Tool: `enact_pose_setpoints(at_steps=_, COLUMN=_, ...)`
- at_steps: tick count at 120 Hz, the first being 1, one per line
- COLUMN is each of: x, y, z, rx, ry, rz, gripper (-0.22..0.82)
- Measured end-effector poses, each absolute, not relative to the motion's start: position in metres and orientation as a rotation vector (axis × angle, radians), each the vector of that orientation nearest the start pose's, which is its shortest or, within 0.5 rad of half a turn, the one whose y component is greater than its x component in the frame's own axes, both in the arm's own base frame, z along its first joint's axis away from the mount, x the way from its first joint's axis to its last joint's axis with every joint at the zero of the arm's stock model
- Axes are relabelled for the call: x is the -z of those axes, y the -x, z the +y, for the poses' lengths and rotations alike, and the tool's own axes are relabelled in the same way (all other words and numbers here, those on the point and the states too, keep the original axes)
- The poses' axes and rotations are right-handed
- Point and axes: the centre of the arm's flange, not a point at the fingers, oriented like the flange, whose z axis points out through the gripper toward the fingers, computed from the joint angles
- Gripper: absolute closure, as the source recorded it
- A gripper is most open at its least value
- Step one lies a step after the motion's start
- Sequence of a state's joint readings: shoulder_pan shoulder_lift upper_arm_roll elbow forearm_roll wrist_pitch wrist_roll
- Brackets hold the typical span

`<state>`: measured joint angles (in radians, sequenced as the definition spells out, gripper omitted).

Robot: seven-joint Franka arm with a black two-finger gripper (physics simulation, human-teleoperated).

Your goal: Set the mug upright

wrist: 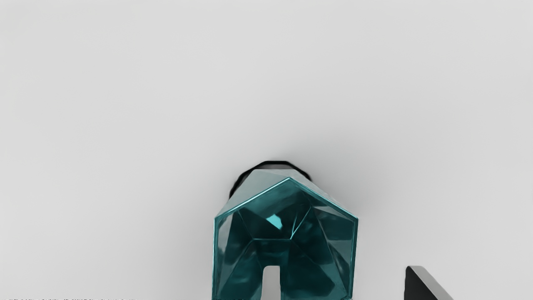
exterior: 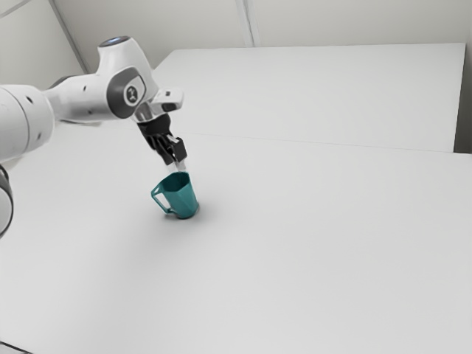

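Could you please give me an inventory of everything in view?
Mug: one, teal, on the table, mouth up, handle toward the exterior view's left
Table: one, pale grey, under the mug
Panel: one, white, at the table's far side
Walls: at least two, pale grey, in the background
Dark strip: one, exterior view's right edge, unidentifiable
Thin line: one, black, exterior view's lower left corner
Arm: one, white and grey, from the exterior view's left
Jaws: one pair, black and grey, open, over the mug
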<state>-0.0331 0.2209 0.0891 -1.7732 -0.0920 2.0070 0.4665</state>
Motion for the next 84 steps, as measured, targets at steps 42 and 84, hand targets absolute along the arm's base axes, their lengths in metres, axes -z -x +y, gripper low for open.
enact_pose_setpoints(at_steps=42, x=-0.527, y=-0.614, z=0.038, rx=0.222, ry=3.112, rz=0.546, gripper=0.08)
enact_pose_setpoints(at_steps=84, x=-0.614, y=-0.577, z=0.044, rx=0.277, ry=3.052, rz=0.458, gripper=0.03)
